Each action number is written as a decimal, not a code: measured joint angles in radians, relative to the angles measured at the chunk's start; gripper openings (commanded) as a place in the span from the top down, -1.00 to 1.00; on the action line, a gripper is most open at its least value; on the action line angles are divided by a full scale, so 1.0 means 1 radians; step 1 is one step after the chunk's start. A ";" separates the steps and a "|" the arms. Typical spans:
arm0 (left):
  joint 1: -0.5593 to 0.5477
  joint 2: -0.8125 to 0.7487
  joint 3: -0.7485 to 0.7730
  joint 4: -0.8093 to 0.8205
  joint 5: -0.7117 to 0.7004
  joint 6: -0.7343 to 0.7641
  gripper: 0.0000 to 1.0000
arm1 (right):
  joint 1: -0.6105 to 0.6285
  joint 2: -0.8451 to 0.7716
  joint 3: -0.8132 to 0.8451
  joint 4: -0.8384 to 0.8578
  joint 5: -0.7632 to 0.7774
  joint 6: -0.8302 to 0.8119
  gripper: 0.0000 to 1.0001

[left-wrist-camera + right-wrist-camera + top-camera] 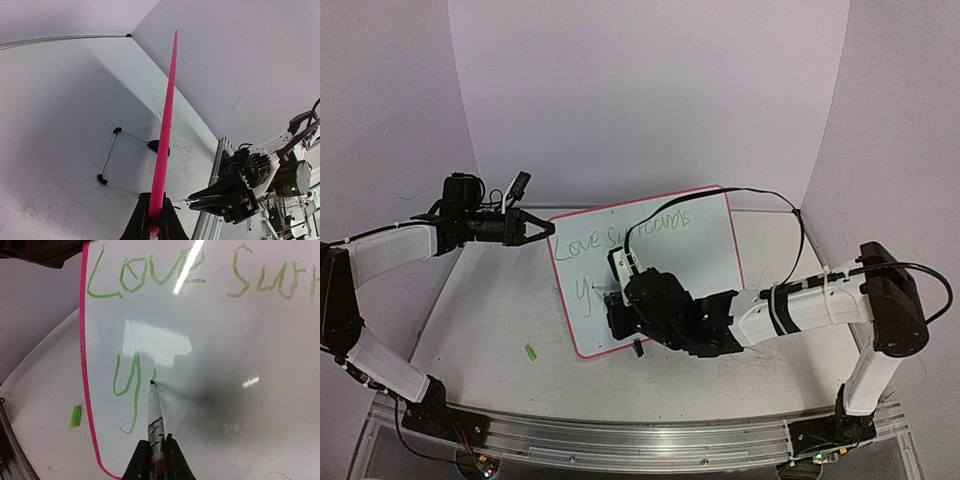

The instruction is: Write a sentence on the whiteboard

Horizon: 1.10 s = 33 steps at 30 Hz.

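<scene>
Your right gripper [156,450] is clamped narrow around a marker [155,415]. The marker's tip touches the whiteboard [225,340] just to the right of the green "y" [127,385] that opens the second line, at the foot of a short new stroke. The sentence [145,277] has its first line, starting with "Love", running along the top of the board's long side. The second line sits below it near the left rim. From the tip, the unwritten surface lies to the right along that same long axis, so your next letters should probably travel that way, parallel to the top line. Your left gripper [156,220] is pinched shut on the board's pink rim at the upper left corner, bracing it, so the writing falls to the right arm. The green cap [75,416] lies on the table beside the left rim, apart from it.
</scene>
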 measured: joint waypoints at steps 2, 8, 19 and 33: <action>0.000 0.000 0.000 0.000 0.000 0.000 0.96 | 0.000 0.000 -0.008 0.002 -0.002 0.004 1.00; 0.000 0.000 0.000 0.000 -0.001 0.000 0.97 | 0.001 0.000 -0.013 0.008 0.006 0.014 1.00; 0.000 0.006 0.000 0.008 -0.001 -0.001 0.97 | -0.006 -0.011 -0.012 -0.005 0.057 0.026 1.00; 0.000 0.006 0.000 0.008 0.000 -0.003 0.97 | -0.013 0.006 0.026 -0.002 0.022 -0.004 1.00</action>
